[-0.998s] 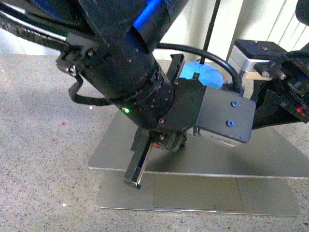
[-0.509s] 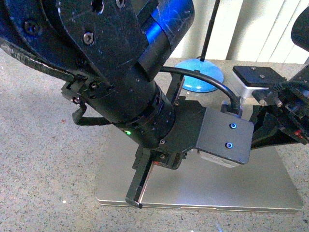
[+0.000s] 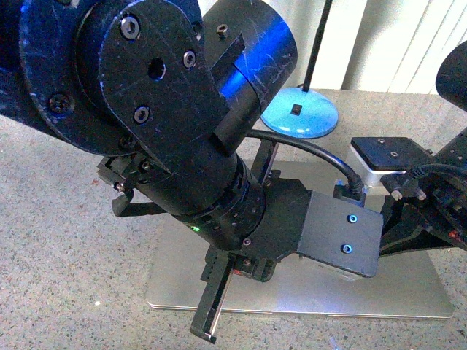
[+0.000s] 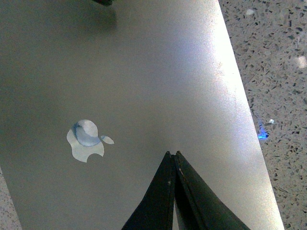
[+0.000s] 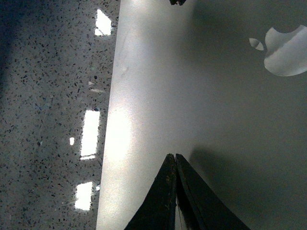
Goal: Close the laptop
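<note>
Since the laptop (image 3: 408, 292) appears shut on the counter (image 3: 66, 240), long axis crosswise, directly under both tips, the left gripper (image 4: 171, 155) and right gripper (image 5: 171, 157), each fully closed and empty, need only lift clear

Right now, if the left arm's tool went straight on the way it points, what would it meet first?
The lid of the slim silver-grey metal laptop. The shut left tool points straight at it, beside the shiny apple logo; whether it touches is unclear.
</note>
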